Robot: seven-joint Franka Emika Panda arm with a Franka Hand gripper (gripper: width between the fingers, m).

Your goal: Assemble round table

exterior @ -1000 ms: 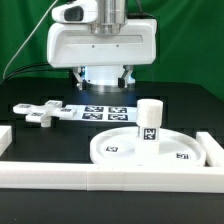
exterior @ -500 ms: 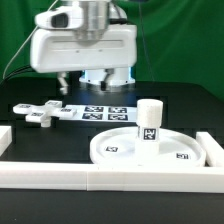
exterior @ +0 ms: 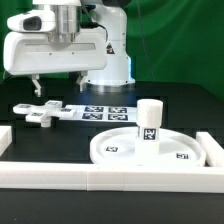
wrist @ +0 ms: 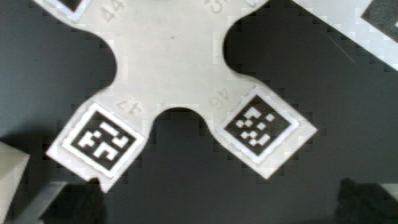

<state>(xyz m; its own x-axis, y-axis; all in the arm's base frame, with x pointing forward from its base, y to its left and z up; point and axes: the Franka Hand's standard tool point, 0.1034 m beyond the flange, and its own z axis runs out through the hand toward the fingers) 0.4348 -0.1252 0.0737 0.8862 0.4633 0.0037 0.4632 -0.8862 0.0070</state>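
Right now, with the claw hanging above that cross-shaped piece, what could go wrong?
The cross-shaped piece stands raised off the table on a short stem, so the open gripper might grip an arm off-centre and twist it. Carrying it over later, it could knock the leg standing upright on the round disc.

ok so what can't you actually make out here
- cross-shaped piece: arms cut off by the wrist view's edges
- disc: near rim hidden behind the white border bar, exterior view
- leg: whether it is fastened to the disc, too small, exterior view
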